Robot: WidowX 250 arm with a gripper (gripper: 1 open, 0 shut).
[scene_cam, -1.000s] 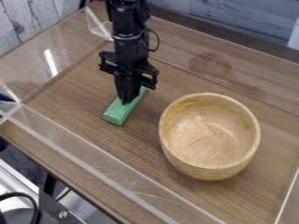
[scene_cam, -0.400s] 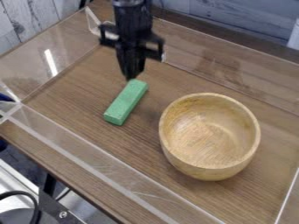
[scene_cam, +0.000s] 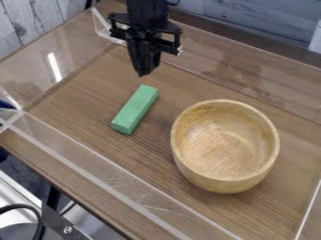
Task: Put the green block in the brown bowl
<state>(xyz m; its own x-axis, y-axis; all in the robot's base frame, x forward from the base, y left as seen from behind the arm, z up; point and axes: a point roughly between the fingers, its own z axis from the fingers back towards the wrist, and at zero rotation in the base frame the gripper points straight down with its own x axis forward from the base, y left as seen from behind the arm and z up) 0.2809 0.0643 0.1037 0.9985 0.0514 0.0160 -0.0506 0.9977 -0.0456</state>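
a wooden tabletop (scene_cam: 88,94) with low clear walls around its edges, seen from above at an angle. the green block (scene_cam: 134,109), a small flat bar, lies flat on the bare wood near the middle of the tabletop, its long side running diagonally. just to its right, apart from it, the brown bowl (scene_cam: 224,145) sits empty toward the right edge. the black end effector (scene_cam: 145,67) hangs above the block's far end, pointing straight down, holding nothing; its fingers look close together, but whether they are shut or slightly parted cannot be told.

the block looks rigid, light and smooth, so it may slide or twist if pinched off-centre. the best hold is likely across its narrow width at mid-length. the task is not yet done.
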